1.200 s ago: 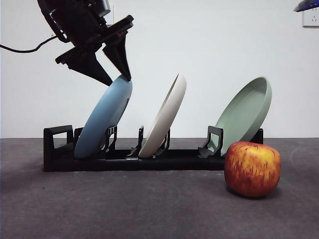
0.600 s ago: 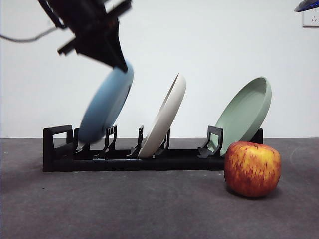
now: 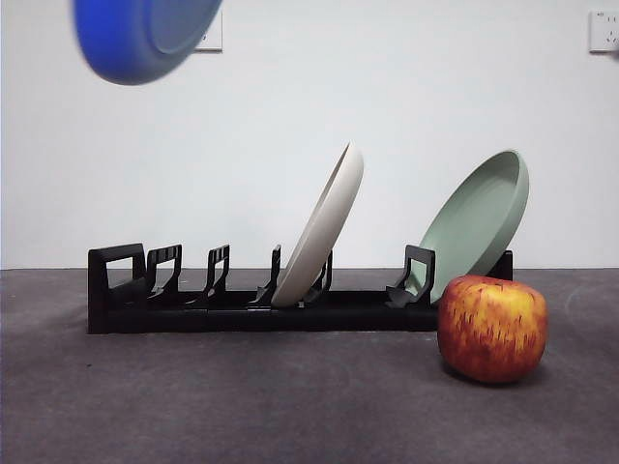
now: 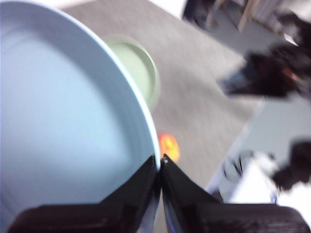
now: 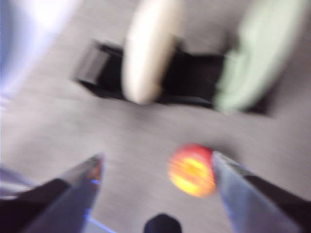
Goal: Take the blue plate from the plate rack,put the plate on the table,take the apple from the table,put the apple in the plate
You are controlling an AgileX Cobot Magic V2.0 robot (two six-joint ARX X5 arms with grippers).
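the blue plate (image 3: 143,37) hangs high in the top left corner of the front view, clear of the plate rack (image 3: 290,300) and well above the worktop (image 3: 290,406), tilted with its hollow side showing; in the left wrist view the left claw (image 4: 160,162) is clenched on the blue plate's rim, its two black jaws meeting at the plate's edge, with the pale blue inside of the plate filling most of that picture; the plate rack sits on the worktop with its slots at the handle end empty; a cream-white plate (image 3: 321,227) leans in a middle slot and a sage-green plate (image 3: 476,220) leans in the slot at the far end from the handle; the apple (image 3: 491,328) rests on the worktop just in front of the rack's end by the sage-green plate, partly overlapping that plate's lower edge in the front view; the right wrist view is blurred, yet it shows the right claw (image 5: 158,170) spread wide, holding nothing, above the worktop with the apple lying between its jaws in the picture and the rack with both remaining plates beyond it
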